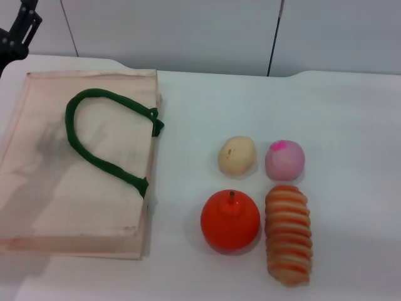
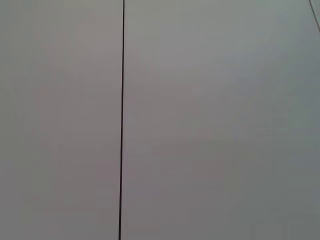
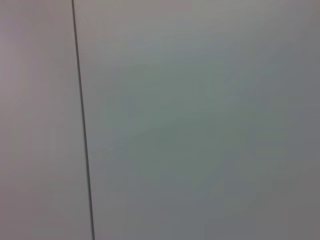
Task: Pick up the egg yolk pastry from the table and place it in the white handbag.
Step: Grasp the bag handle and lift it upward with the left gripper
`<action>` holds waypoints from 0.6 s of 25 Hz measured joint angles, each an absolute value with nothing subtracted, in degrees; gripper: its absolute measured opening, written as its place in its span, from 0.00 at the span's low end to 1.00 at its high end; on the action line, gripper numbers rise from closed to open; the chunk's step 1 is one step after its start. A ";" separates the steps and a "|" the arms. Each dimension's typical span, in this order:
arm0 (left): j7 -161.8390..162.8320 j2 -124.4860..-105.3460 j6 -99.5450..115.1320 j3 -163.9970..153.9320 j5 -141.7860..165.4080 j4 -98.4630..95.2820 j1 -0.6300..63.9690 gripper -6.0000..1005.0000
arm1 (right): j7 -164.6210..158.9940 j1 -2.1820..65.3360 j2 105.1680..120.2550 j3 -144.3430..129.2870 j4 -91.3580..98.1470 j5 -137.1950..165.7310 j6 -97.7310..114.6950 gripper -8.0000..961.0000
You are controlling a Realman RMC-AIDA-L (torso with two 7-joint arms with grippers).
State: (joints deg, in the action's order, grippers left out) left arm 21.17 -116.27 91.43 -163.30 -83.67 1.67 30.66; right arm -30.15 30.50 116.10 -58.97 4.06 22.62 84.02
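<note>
Lying on the white table (image 1: 351,125): egg yolk pastry (image 1: 237,155) beside a pink ball (image 1: 285,160), white handbag (image 1: 75,163) well left, left gripper (image 1: 15,34) parked far-left, finger state indiscernible.

Only robot part visible: bit of left arm (image 1: 15,34) at head view's top-left corner. Black, angular linkage w/ jointed bars, small round pivot/screw pts on it. No cables or markings seen. Wrist views show no robot parts, just plain grey panels.
</note>
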 joint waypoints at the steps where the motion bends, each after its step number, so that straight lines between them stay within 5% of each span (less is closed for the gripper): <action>1: 21.17 -116.28 91.42 -163.30 -83.70 1.67 30.64 0.83 | -30.15 30.50 116.10 -58.97 4.05 22.61 84.02 0.92; 15: 25.62 -116.07 88.03 -163.59 -83.36 1.95 30.90 0.83 | -34.26 30.57 115.76 -59.48 4.32 23.04 81.42 0.92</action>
State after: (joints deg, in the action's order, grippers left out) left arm 25.62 -116.07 88.03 -163.59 -83.36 1.95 30.90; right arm -34.26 30.57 115.76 -59.48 4.32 23.04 81.42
